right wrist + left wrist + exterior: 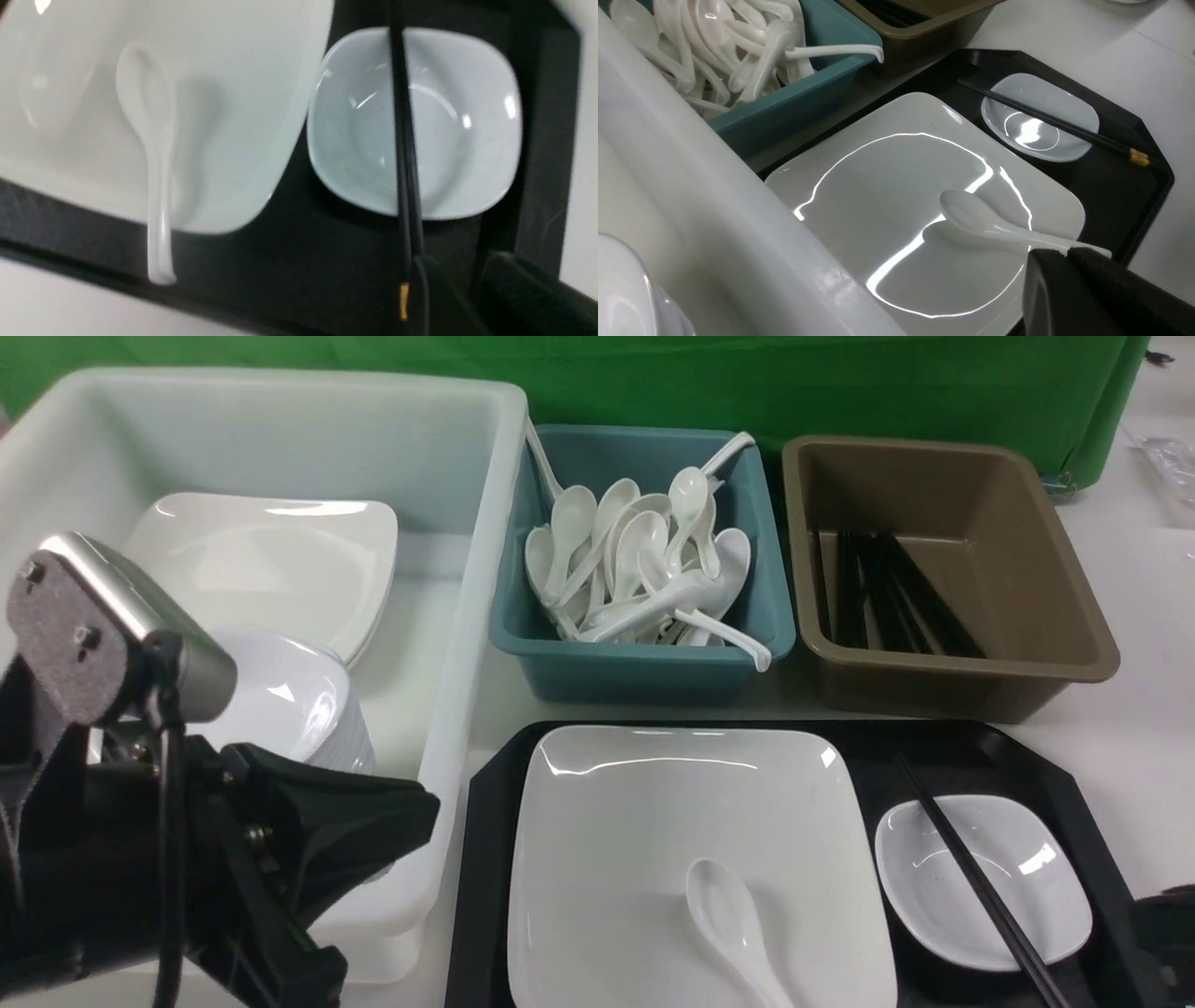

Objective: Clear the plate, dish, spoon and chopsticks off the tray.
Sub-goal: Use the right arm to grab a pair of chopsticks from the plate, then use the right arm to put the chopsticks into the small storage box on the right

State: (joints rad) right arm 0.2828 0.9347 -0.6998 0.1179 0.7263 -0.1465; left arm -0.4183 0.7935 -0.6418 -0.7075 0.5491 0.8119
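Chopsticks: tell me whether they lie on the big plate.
No, the chopsticks lie across the small dish.

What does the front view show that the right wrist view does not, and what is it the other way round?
Only the front view: the white tub, the blue-green bin of spoons and the brown bin.
Only the right wrist view: the handle end of the spoon, and a gold band on the chopsticks.
Both: the plate, dish, spoon, chopsticks and part of the tray.
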